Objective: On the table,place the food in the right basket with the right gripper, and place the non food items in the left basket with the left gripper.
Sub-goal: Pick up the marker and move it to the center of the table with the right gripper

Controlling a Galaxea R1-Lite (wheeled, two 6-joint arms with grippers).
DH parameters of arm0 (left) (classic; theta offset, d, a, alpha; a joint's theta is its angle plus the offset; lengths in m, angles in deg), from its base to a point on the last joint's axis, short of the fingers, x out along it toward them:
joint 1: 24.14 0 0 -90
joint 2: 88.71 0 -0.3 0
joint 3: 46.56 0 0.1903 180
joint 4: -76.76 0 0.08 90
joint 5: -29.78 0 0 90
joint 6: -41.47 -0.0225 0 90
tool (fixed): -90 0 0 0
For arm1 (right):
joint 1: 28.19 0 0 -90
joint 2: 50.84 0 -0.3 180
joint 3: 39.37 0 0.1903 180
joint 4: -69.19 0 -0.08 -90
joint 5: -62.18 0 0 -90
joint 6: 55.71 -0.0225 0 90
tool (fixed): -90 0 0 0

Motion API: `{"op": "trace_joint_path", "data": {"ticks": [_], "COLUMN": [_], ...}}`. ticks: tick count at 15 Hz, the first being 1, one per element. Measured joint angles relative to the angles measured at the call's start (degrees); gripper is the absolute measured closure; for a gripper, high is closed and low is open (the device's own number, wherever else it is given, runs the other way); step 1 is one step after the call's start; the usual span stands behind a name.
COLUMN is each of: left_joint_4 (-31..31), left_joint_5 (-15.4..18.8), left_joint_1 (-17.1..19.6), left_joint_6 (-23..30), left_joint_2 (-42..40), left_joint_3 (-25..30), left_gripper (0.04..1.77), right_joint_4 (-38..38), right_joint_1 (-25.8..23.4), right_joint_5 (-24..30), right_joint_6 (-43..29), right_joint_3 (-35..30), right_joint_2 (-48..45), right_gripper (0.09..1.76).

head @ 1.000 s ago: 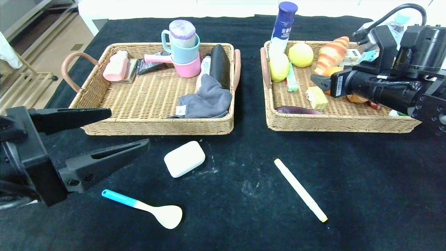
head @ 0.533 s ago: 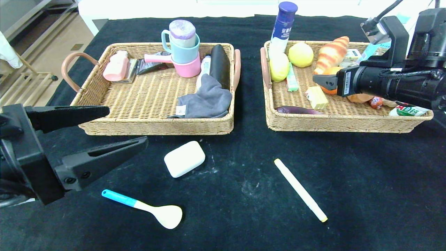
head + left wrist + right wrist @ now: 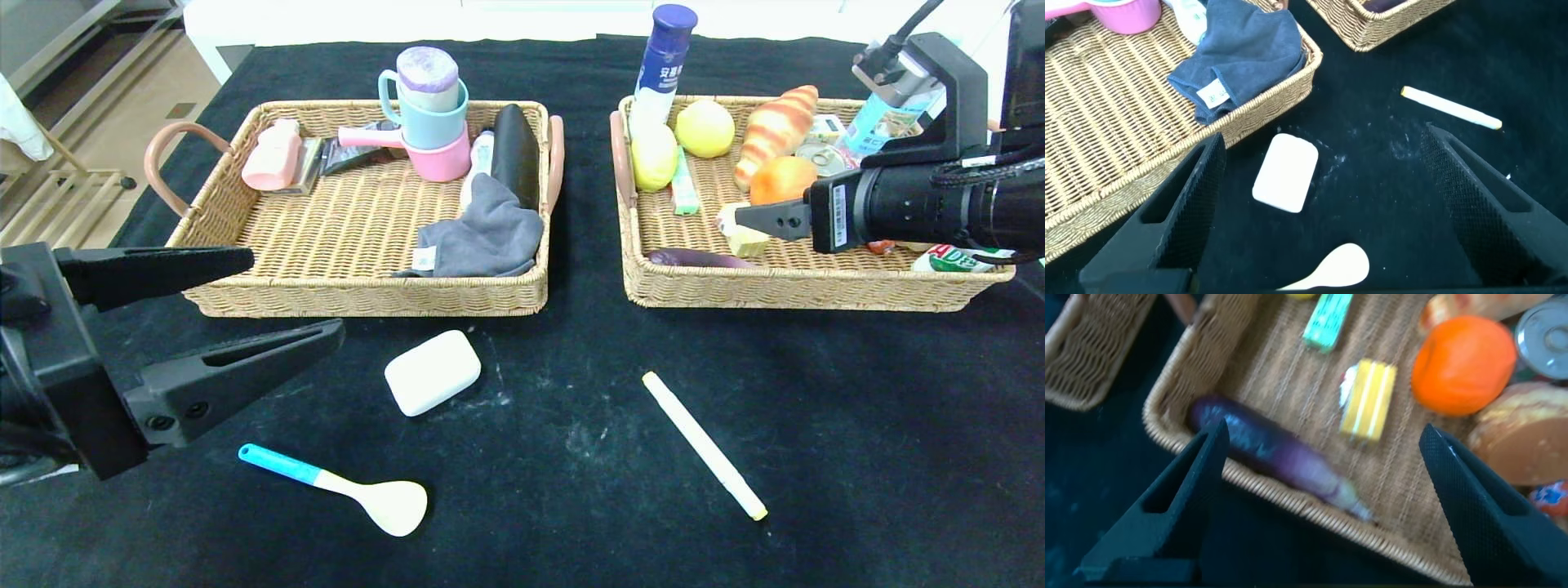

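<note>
Showing both spread fingers of the right gripper [image 3: 1323, 498] over the eggplant [image 3: 1278, 461], unlike the head view.

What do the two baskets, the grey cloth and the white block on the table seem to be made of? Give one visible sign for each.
Left basket and right basket: woven wicker or rattan, shown by tan interlaced strands. Grey cloth: soft fabric; it folds and carries a sewn tag. White block: smooth, matte, rounded; possibly soap or plastic.

Open cloth around soap bar [image 3: 432, 372], spoon [image 3: 359, 492] & pen [image 3: 703, 444], left basket [image 3: 245, 294] wall behind.
</note>
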Motion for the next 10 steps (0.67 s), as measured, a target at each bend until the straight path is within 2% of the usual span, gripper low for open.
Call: {"op": "trace_joint_path", "data": {"ticks": [3, 6, 10], "left_joint_4": [0.1, 0.1, 0.1], "left_joint_5": [0.0, 0.0, 0.0], "left_joint_1": [0.0, 0.0, 0.0], "left_joint_6": [0.0, 0.0, 0.0], "left_joint_2": [0.0, -0.1, -0.1], "left_joint_3": [0.0, -0.1, -0.1], "left_gripper": [0.09, 0.09, 0.09], "right_joint_4": [9.0, 21.1, 29.3], "right_joint_1": [2.1, 4.8, 10.1], "right_joint_5": [-0.4, -1.0, -5.6], "right_joint_6": [-0.1, -0.8, -4.2], "right_joint_3": [1.4, 4.5, 7.1], "right_joint_2": [-1.3, -2.4, -2.3], "right_gripper": [0.15, 0.15, 0.15]}}
